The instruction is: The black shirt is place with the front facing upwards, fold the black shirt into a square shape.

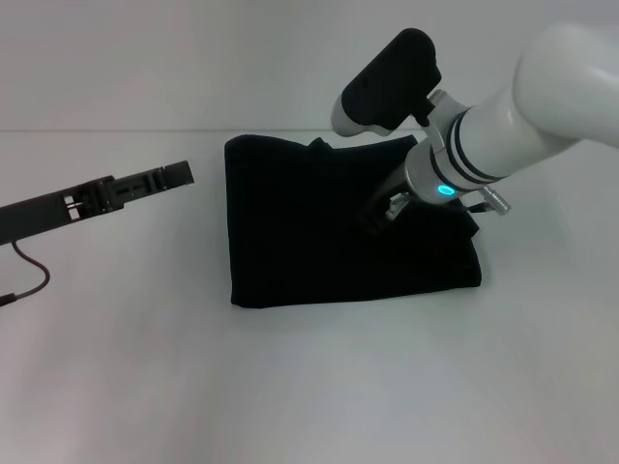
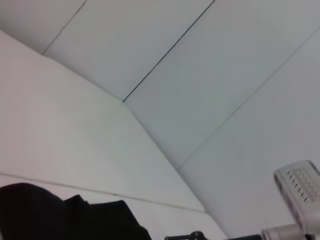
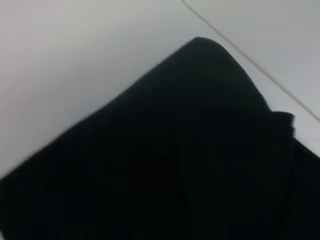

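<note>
- My right gripper (image 1: 379, 215) is down on the right half of the folded black cotton shirt (image 1: 309, 232); whether its fingers are spread or closed, I cannot tell.
- The shirt lies as a rough square mid-table (image 1: 290, 387).
- My left gripper (image 1: 172, 176) hovers left of it, apart, fingers open, holding nothing.

shirts: 1, black shirt (image 1: 309, 232) folded, directly under right gripper | grippers: 2, right gripper (image 1: 375, 215) over the shirt, left gripper (image 1: 179, 175) beside it, apart | tables: 1, white table (image 1: 309, 387) beneath both
</note>
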You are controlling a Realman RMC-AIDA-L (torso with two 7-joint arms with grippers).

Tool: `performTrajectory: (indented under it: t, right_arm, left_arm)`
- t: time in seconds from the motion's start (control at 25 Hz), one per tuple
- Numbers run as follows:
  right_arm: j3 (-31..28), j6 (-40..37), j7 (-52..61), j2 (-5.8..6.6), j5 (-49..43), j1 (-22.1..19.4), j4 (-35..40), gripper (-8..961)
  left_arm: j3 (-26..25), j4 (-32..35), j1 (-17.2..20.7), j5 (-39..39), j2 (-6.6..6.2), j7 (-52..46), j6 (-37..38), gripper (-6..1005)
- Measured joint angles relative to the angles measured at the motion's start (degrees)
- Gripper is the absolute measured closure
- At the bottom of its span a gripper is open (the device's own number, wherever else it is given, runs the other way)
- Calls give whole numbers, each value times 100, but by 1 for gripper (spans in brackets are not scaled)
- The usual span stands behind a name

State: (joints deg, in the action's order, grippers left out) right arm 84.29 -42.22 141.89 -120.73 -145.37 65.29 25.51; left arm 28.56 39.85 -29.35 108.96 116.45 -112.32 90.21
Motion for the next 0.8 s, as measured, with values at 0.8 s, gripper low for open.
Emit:
performTrajectory:
  t: [0.8]
  right_arm:
    - [56, 451, 2025, 53, -1714, -100, 97, 150]
  left_arm:
    - [-142, -146, -71, -150, -22, 17, -77, 296]
